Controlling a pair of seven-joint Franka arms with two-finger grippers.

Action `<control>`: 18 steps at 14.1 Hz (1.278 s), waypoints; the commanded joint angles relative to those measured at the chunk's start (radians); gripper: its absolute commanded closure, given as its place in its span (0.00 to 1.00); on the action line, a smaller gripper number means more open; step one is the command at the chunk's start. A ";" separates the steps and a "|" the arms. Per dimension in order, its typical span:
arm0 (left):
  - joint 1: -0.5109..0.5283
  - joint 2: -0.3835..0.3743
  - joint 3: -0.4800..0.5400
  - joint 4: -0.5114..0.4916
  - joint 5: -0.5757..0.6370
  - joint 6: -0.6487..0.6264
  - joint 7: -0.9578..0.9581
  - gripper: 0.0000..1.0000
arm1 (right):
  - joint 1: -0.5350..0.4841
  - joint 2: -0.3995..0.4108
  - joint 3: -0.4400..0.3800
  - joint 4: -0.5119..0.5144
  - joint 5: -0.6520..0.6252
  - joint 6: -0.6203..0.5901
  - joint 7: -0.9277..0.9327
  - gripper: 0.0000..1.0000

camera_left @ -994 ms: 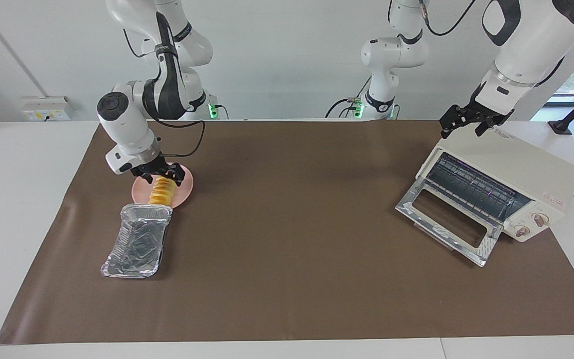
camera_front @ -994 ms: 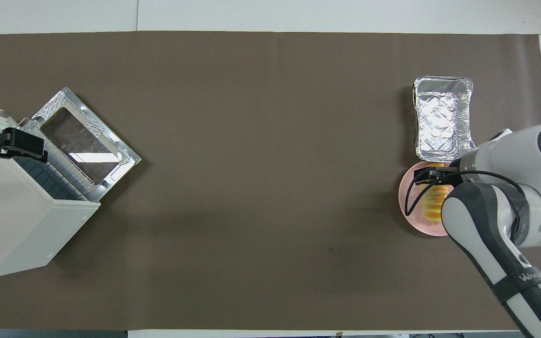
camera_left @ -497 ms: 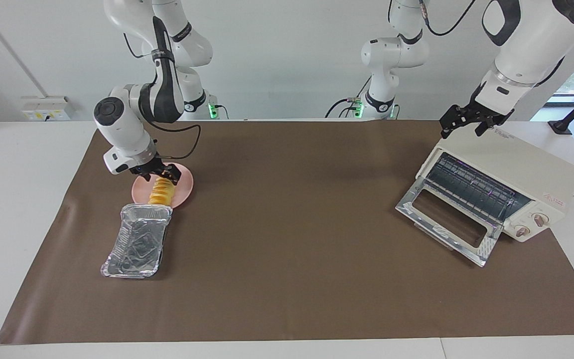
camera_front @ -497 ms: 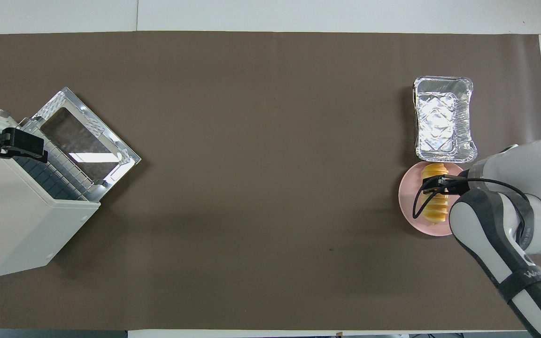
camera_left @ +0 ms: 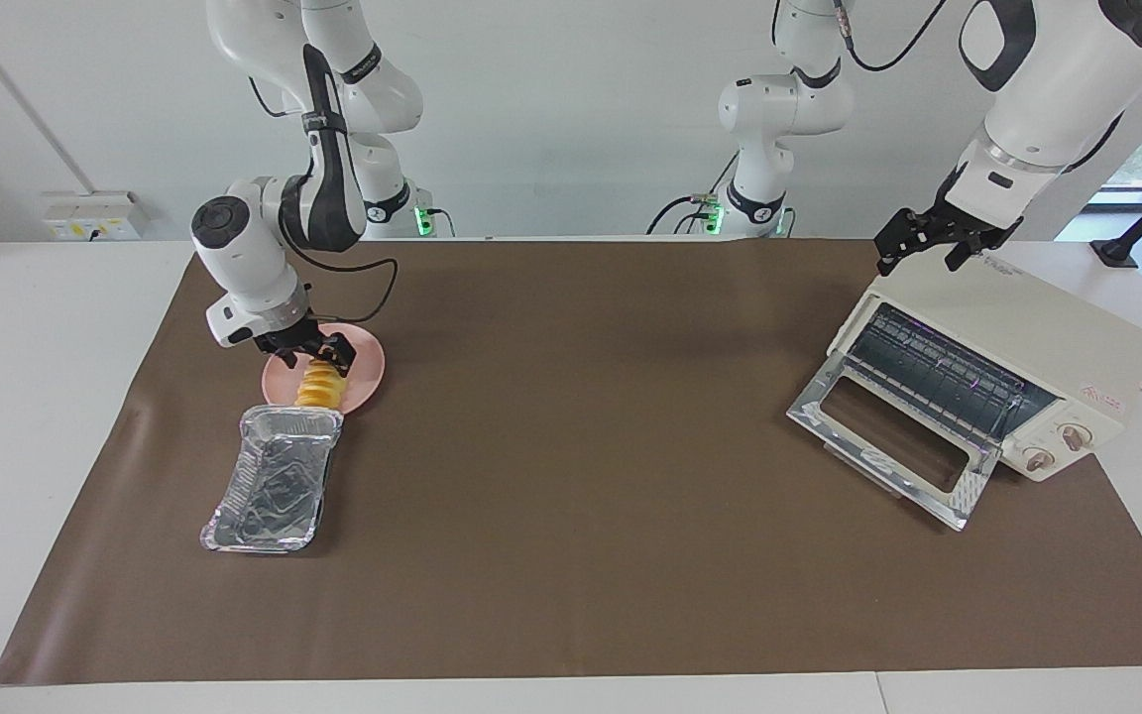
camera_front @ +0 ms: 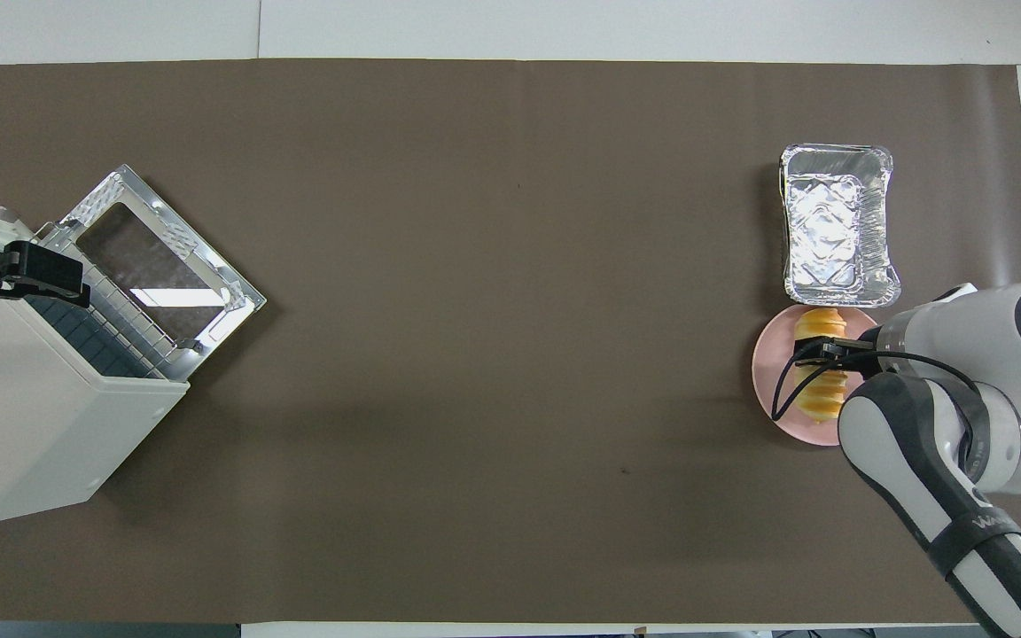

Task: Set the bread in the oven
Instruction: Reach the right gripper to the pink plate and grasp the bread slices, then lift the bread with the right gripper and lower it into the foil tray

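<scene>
The bread [camera_left: 322, 387], a ridged golden loaf, lies on a round pink plate [camera_left: 370, 369] toward the right arm's end of the table. My right gripper [camera_left: 315, 355] is low over the loaf's middle, open, one finger on each side of it. In the overhead view this gripper [camera_front: 821, 351] crosses the bread [camera_front: 817, 396] on its plate [camera_front: 767, 377]. The cream oven [camera_left: 1037, 332] stands at the left arm's end, its glass door [camera_left: 893, 436] folded down and the rack showing. My left gripper [camera_left: 933, 243] hangs open over the oven's top [camera_front: 23, 416] and waits there.
A crinkled silver foil tray [camera_left: 274, 481] lies beside the plate, farther from the robots, almost touching the loaf's end; the overhead view shows the tray [camera_front: 837, 221] empty. A brown mat [camera_left: 581, 476] covers the table. The open oven door [camera_front: 156, 257] juts out over the mat.
The right gripper has shifted a little along the loaf toward the robots, and its jaws have narrowed around the loaf. The bread still rests on the plate. The left arm has not moved.
</scene>
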 commanded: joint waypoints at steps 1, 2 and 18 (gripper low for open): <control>0.007 -0.018 -0.003 -0.007 -0.009 -0.008 0.004 0.00 | -0.005 -0.014 0.005 0.014 0.008 -0.062 -0.018 0.94; 0.007 -0.018 -0.002 -0.007 -0.009 -0.008 0.002 0.00 | -0.005 -0.014 0.007 0.038 0.008 -0.102 -0.017 0.95; 0.007 -0.018 -0.003 -0.007 -0.009 -0.008 0.004 0.00 | -0.060 0.136 0.004 0.529 -0.043 -0.317 -0.122 0.83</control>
